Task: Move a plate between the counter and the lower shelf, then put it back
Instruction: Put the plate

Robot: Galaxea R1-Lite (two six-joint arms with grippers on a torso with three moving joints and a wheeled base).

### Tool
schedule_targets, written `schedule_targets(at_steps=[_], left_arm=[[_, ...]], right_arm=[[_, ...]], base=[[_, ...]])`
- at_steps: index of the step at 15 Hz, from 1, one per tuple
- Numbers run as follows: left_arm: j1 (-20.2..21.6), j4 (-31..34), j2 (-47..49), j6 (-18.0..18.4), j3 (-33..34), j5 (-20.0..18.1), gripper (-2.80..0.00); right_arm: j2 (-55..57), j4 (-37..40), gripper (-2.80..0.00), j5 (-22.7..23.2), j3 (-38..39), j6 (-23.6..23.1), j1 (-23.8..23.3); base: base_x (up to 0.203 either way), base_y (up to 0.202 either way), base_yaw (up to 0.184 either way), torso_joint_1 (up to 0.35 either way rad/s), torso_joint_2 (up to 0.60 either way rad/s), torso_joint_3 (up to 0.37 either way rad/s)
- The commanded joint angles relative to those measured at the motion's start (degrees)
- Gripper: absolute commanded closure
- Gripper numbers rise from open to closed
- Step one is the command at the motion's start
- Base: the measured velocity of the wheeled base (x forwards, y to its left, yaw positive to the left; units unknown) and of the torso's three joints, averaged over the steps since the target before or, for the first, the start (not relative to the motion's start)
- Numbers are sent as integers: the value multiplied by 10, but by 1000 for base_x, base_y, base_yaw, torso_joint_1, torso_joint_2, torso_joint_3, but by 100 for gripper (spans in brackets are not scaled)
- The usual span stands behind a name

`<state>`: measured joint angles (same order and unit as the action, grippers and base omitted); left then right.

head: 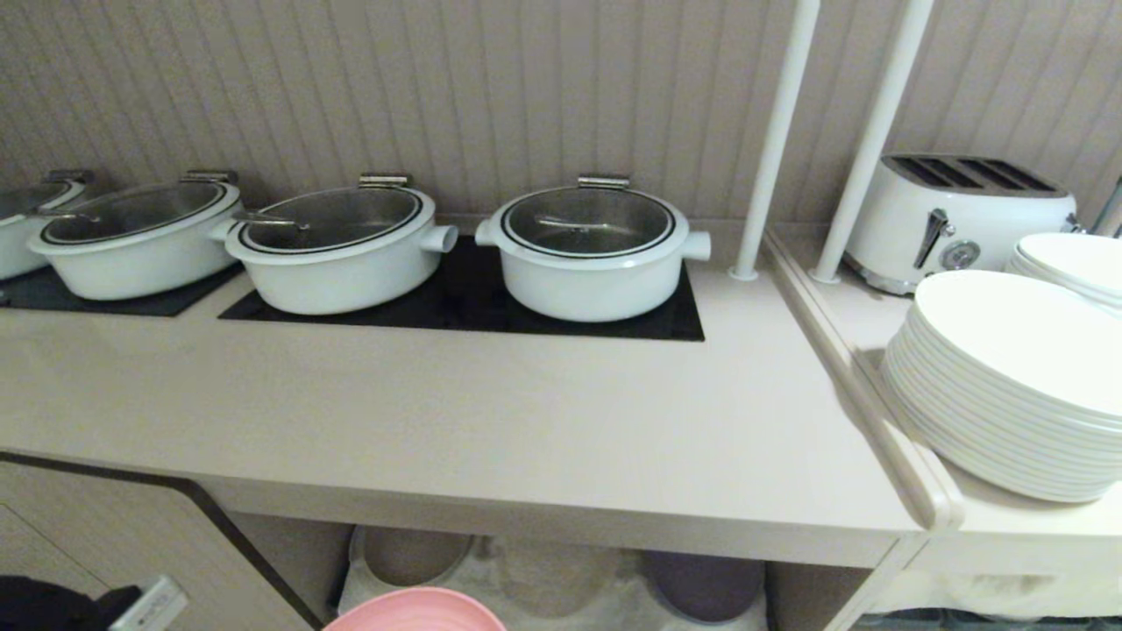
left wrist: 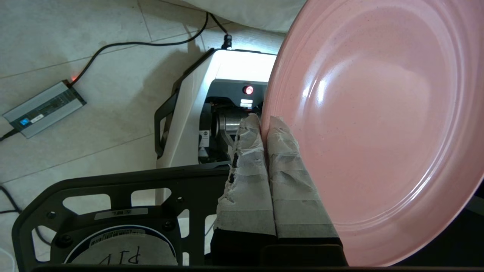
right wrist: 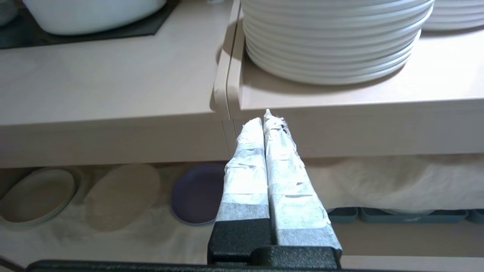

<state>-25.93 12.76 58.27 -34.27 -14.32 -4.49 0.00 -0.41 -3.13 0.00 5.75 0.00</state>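
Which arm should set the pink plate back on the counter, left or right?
Left. The left hand is already shut on the rim of the pink plate, which shows below the counter front edge in the head view. The right hand is shut and empty.

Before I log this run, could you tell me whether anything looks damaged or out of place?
The tape on the left gripper fingers is torn and frayed where they pinch the pink plate by its rim. The right gripper tape is frayed at the tips. Nothing is spilled.
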Motion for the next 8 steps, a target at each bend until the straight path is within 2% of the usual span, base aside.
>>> schedule_targets(at_steps=[1, 8], left_arm=[[0, 1, 0, -3, 0, 0, 0], [0, 1, -2, -3, 0, 0, 0]], right_arm=[[0, 0, 0, 0, 0, 0, 0], [0, 0, 0, 0, 0, 0, 0]], base=[[0, 0, 0, 174, -380, -200], [0, 0, 0, 165, -340, -175]])
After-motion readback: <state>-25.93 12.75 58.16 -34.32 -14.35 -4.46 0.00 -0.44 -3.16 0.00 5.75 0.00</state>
